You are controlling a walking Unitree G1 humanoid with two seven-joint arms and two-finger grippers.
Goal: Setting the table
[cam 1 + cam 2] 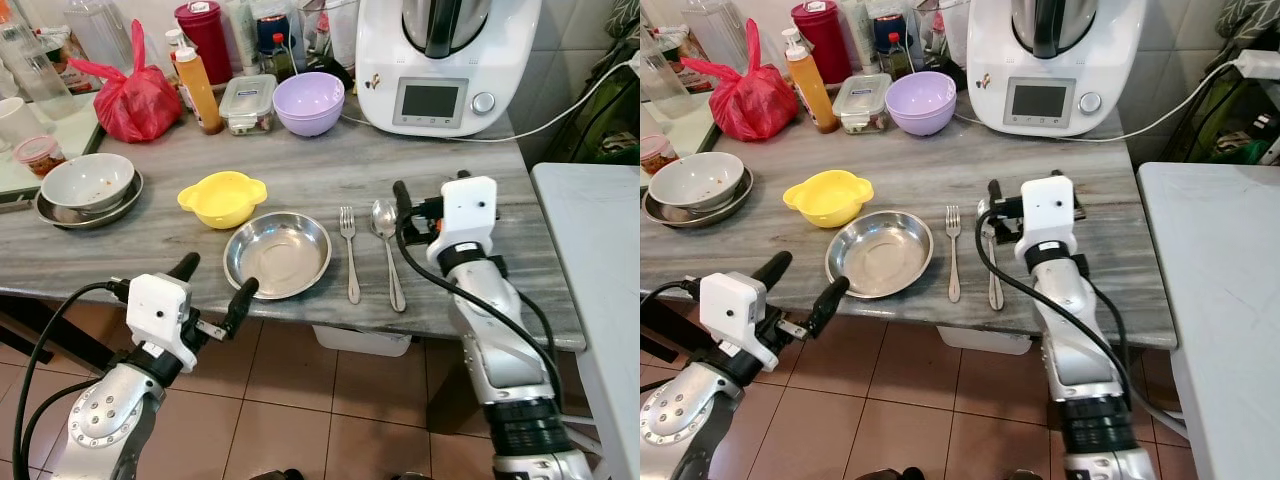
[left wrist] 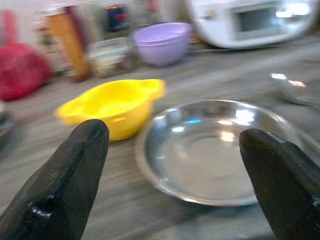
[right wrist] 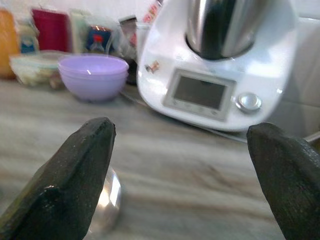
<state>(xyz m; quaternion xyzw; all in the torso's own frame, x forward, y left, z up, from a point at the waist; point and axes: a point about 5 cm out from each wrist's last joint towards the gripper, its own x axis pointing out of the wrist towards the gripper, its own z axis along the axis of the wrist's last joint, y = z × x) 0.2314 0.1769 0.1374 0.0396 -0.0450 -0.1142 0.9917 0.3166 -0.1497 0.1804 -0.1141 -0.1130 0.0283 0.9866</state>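
A steel plate (image 1: pixel 277 254) lies near the front edge of the grey wooden table (image 1: pixel 330 170). A yellow bowl (image 1: pixel 222 197) sits just behind it to the left. A fork (image 1: pixel 349 250) and a spoon (image 1: pixel 388 245) lie side by side to the right of the plate. My left gripper (image 1: pixel 214 282) is open and empty in front of the table edge, facing the steel plate (image 2: pixel 210 150) and yellow bowl (image 2: pixel 112 102). My right gripper (image 3: pixel 181 125) hovers open and empty over the table, just right of the spoon's bowl (image 3: pixel 107 200).
A white kitchen machine (image 1: pixel 440 60) and a purple bowl (image 1: pixel 309 102) stand at the back. With them are a lidded container (image 1: pixel 248 103), an orange bottle (image 1: pixel 199 90) and a red bag (image 1: pixel 135 100). A white bowl on a steel dish (image 1: pixel 87 182) sits at the left. A white table (image 1: pixel 600 260) adjoins the right.
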